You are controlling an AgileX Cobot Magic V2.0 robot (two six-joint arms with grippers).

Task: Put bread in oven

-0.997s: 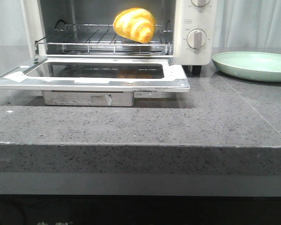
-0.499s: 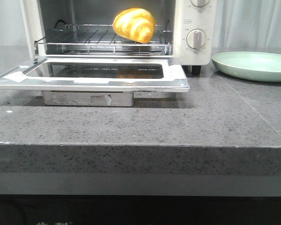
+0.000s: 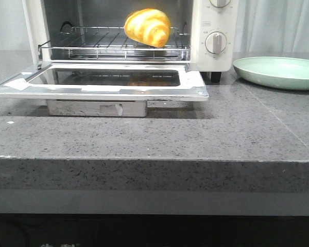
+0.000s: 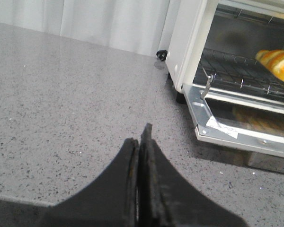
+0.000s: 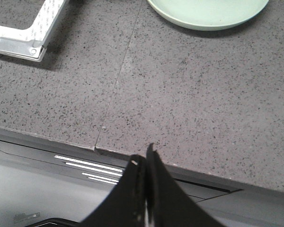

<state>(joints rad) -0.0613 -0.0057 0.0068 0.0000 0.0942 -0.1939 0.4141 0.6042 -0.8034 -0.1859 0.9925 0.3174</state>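
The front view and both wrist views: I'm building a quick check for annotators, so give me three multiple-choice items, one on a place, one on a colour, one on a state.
1. Where is the bread?
A. on the plate
B. on the oven's wire rack
C. on the counter

2. What colour is the plate?
A. pale green
B. red
C. black

3. How is the oven door?
A. shut
B. removed
C. folded down open

Answers:
1 B: the bread sits on the wire rack inside the oven.
2 A: the plate is pale green.
3 C: the oven door lies flat, open.

Closed right pincer above countertop
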